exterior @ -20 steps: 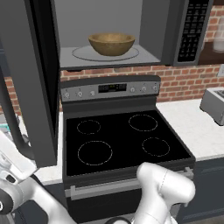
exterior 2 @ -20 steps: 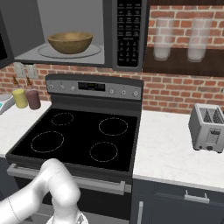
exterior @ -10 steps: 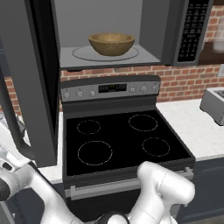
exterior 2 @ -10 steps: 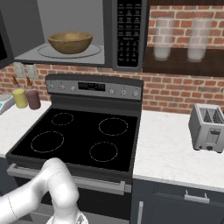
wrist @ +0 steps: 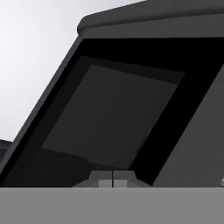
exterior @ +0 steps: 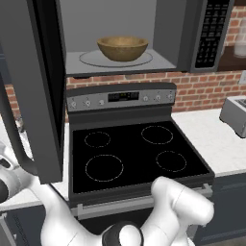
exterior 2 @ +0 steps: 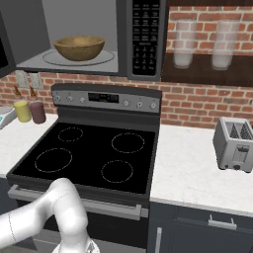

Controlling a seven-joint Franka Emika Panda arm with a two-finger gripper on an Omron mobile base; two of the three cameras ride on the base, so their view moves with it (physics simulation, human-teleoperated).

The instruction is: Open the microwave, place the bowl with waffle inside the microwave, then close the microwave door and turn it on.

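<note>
The wide brown wooden bowl [exterior: 122, 48] sits on the turntable inside the dark grey microwave [exterior 2: 143, 37], at 12 o'clock above the black stove [exterior: 134, 153]. We've got our gripper [wrist: 113, 179] clenched empty facing the swung-out glass-windowed door [exterior: 33, 91], probably to push it closed.

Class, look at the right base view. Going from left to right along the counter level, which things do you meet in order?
Yellow cup → maroon cup → black stove → bare white counter → silver toaster.
</note>
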